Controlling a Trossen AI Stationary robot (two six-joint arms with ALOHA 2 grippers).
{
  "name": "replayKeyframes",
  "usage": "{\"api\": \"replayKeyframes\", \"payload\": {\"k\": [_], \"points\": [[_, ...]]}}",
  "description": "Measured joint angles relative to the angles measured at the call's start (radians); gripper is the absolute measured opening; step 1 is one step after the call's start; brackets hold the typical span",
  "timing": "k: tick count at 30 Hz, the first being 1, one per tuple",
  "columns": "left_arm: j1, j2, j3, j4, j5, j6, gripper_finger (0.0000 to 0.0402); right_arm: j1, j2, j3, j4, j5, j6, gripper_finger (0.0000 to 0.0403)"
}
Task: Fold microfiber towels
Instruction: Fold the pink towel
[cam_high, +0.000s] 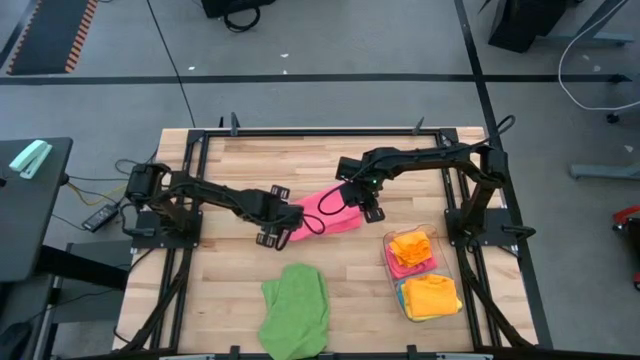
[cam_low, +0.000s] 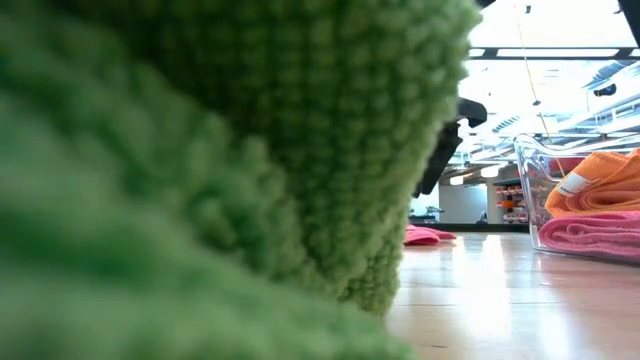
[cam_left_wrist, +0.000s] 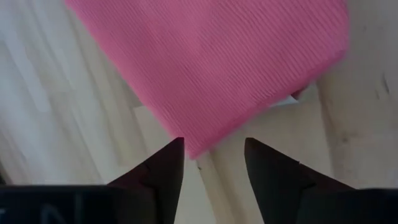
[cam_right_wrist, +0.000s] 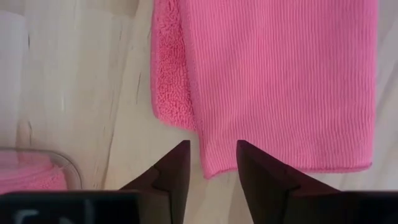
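Closest to the front edge of the wooden slatted table (cam_high: 230, 300) lies a crumpled green microfiber towel (cam_high: 296, 310), loose and unfolded; in the low view it fills most of the picture. To its right, near my right arm's base, stands a clear rectangular plastic bin (cam_high: 392, 268) holding folded orange microfiber towels (cam_high: 432, 296) and a folded pink one beneath the upper orange pile.

Farther in, at the middle of the table, lies the folded pink microfiber towel (cam_high: 330, 212), flat, its smooth ribbed face up. My left gripper (cam_left_wrist: 213, 163) sits low at the towel's left corner, and my left fingers (cam_left_wrist: 166, 169) stand apart with bare wood between them; the towel's corner ends just at their tips, held by neither. My right gripper (cam_right_wrist: 212, 163) hangs at the towel's right end, and my right fingers (cam_right_wrist: 174, 171) are apart too, the towel's hemmed edge lying just ahead of the gap, not pinched. In that wrist view a fluffier lower layer sticks out along one side of the fold, and a curved corner of the bin shows nearby.

Beyond the table is grey floor.
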Motion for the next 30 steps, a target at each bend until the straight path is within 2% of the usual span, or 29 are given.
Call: {"api": "replayKeyframes", "payload": {"k": [4,7,13,17,24,30], "points": [[-0.001,-0.002,-0.019,0.029,-0.012,0.042,0.0193,0.000,0.000,0.000,0.001,0.000,0.007,0.0135],[0.003,-0.002,-0.088,0.087,-0.023,0.055,0.0198,0.000,0.000,0.000,0.007,0.000,0.013,0.0135],[-0.063,-0.002,-0.168,0.252,-0.176,0.168,0.0190,0.000,0.000,0.000,0.053,0.000,0.014,0.0135],[-0.075,-0.005,-0.213,0.285,-0.191,0.259,0.0189,0.000,0.000,0.000,0.064,-0.001,0.014,0.0135],[-0.066,-0.007,-0.254,0.372,-0.228,0.311,0.0182,0.000,0.000,0.000,0.100,-0.028,0.039,0.0135],[-0.058,-0.006,-0.282,0.422,-0.215,0.330,0.0146,0.005,0.000,0.000,0.109,-0.039,0.044,0.0135]]}}
